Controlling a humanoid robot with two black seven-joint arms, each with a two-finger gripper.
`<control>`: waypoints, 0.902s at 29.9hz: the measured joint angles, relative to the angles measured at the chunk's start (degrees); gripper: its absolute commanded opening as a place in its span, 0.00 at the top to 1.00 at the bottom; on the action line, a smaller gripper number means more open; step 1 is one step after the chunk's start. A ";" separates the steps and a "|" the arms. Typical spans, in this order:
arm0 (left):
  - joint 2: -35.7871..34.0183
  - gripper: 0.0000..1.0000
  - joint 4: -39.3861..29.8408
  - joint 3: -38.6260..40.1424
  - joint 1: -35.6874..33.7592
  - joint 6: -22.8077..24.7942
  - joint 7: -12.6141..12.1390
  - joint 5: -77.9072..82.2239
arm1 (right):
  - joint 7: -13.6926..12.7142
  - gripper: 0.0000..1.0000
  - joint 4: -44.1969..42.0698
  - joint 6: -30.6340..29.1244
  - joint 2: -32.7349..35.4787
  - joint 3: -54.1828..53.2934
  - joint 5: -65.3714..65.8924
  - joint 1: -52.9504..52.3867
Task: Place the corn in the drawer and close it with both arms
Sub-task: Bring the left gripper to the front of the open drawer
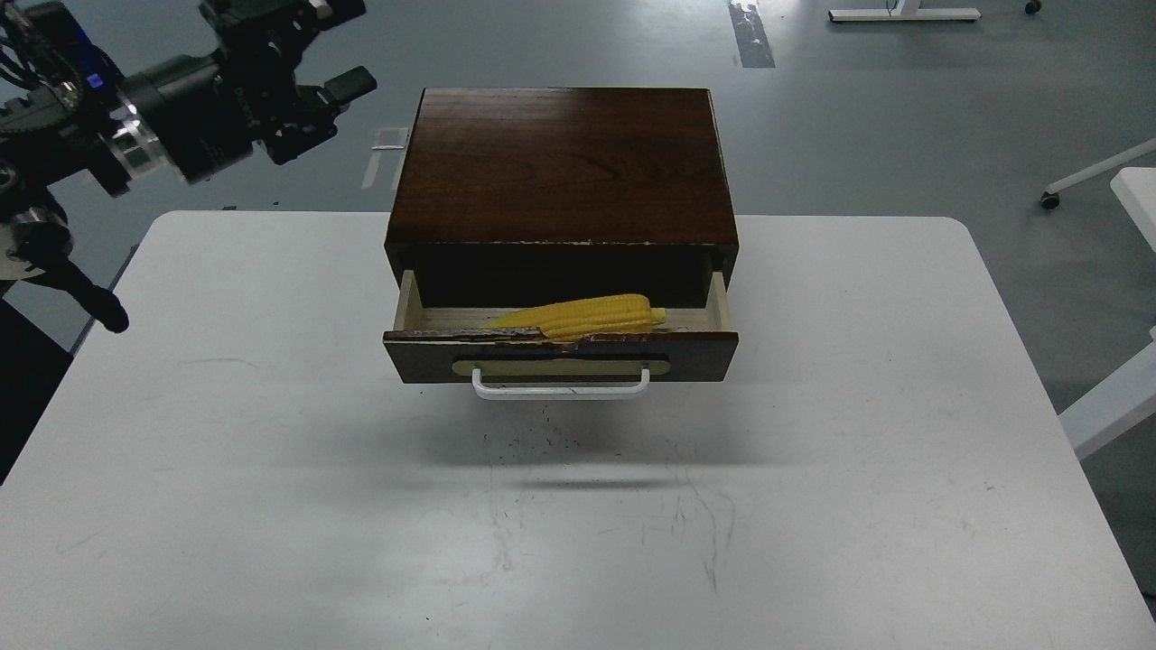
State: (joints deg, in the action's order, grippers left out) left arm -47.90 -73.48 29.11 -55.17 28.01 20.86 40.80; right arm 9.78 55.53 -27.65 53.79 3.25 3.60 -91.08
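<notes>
The yellow corn lies on its side in the open drawer, pointed end to the left, touching nothing but the drawer. The drawer is pulled partly out of the dark brown cabinet, and its white bar handle faces me. My left gripper hangs in the air at the upper left, just left of the cabinet's back corner. Its two fingers are spread apart and hold nothing. My right arm is out of view.
The cabinet stands at the far middle of a white table. A white table leg or chair base shows at the right on the grey floor. A dark object stands off the table's left edge.
</notes>
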 measured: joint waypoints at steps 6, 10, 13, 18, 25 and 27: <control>-1.55 0.59 -13.96 -0.49 0.59 0.00 3.51 21.59 | -0.04 0.00 -13.24 -0.33 -1.12 -1.24 -15.21 9.52; -1.80 1.00 -20.13 -0.86 0.64 0.00 4.95 31.21 | 0.03 0.00 -18.37 -0.34 -3.16 -6.03 -17.90 16.46; -1.80 1.00 -23.34 -0.91 0.36 0.00 5.20 37.61 | 0.11 0.00 -19.50 -0.35 -3.47 -9.25 -18.17 20.55; -1.36 1.00 -26.13 -2.86 0.08 0.00 5.45 49.26 | 0.50 0.00 -20.38 -0.35 -4.04 -10.47 -18.20 23.94; -0.82 1.00 -27.00 -8.51 -1.05 0.00 5.52 66.90 | 3.20 0.00 -22.06 -0.35 -5.37 -13.29 -23.23 29.67; -0.05 1.00 -27.17 -10.15 -1.04 0.00 5.52 69.89 | 4.48 0.00 -22.21 -0.35 -6.07 -15.30 -26.11 32.99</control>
State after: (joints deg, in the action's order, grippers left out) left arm -47.95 -100.66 18.96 -56.21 28.00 26.37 110.69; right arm 14.26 33.31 -28.00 47.72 -12.05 -22.50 -58.09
